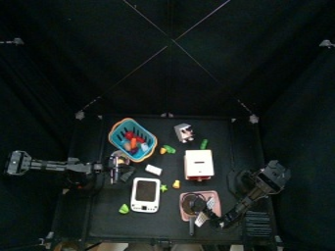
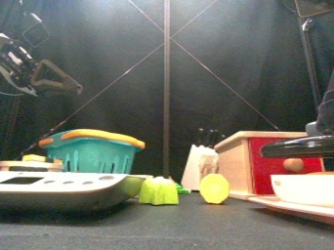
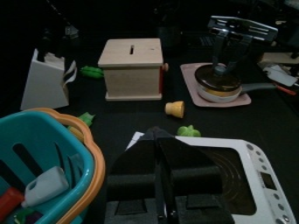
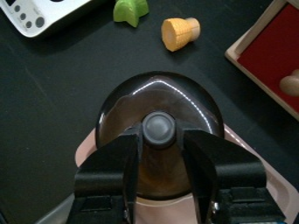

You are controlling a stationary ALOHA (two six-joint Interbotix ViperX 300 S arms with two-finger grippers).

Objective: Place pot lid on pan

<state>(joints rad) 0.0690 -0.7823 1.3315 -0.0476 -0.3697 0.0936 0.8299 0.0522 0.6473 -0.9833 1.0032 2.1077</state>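
1. The lid (image 4: pixel 160 112), a dark glossy disc with a grey knob in its middle, lies flat on the pan (image 4: pixel 96 145); the pan's rim shows as a pale ring around it.
2. In the top view the pan (image 1: pixel 201 203) with the lid (image 1: pixel 199 201) sits at the front right of the surface (image 1: pixel 98 221), just in front of the red-and-wood box (image 1: pixel 198 163).
3. The right gripper (image 4: pixel 162 150) hangs at a slant over the lid, its fingers (image 4: pixel 117 157) on either side of the knob. They stand apart, released, gripping nothing; the knob shows clear in the gap between them.
4. From the left wrist view, the right gripper (image 3: pixel 228 59) reaches down onto the lid (image 3: pixel 219 80) and pan (image 3: pixel 222 94), beside the box (image 3: pixel 131 68).
5. An orange cone-shaped toy (image 4: pixel 180 32) and a green piece (image 4: pixel 131 9) lie on the surface beyond the pan, well apart from it.
6. The left gripper (image 3: pixel 163 162) rests at the left side, hanging above the white gadget (image 3: pixel 239 175) and next to the teal basket (image 3: pixel 41 166). Its fingers are nearly closed.
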